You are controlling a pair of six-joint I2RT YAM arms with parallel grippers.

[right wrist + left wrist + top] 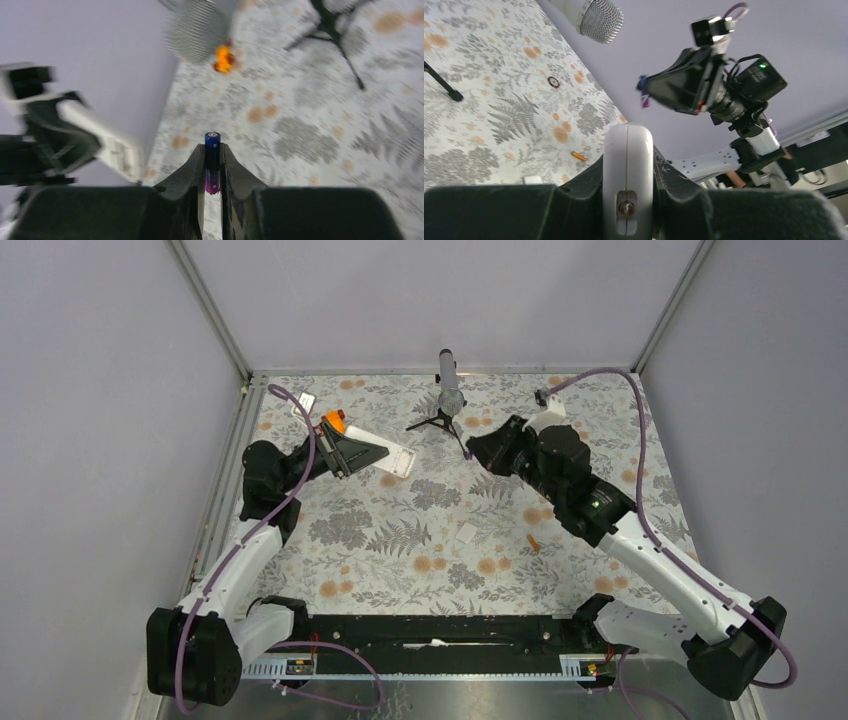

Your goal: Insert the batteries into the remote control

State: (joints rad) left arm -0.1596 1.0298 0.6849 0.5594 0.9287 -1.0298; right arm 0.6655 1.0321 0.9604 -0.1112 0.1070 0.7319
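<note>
The left gripper is closed tight on the remote control; the right gripper pinches the blue-purple battery. The orange battery lies at the worktop's four o'clock.

No lettering can be read: marks on the remote are blurred, and the battery shows no legible print.

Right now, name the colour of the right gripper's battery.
Dark blue battery, purple at one end; clearest in right wrist view.
</note>
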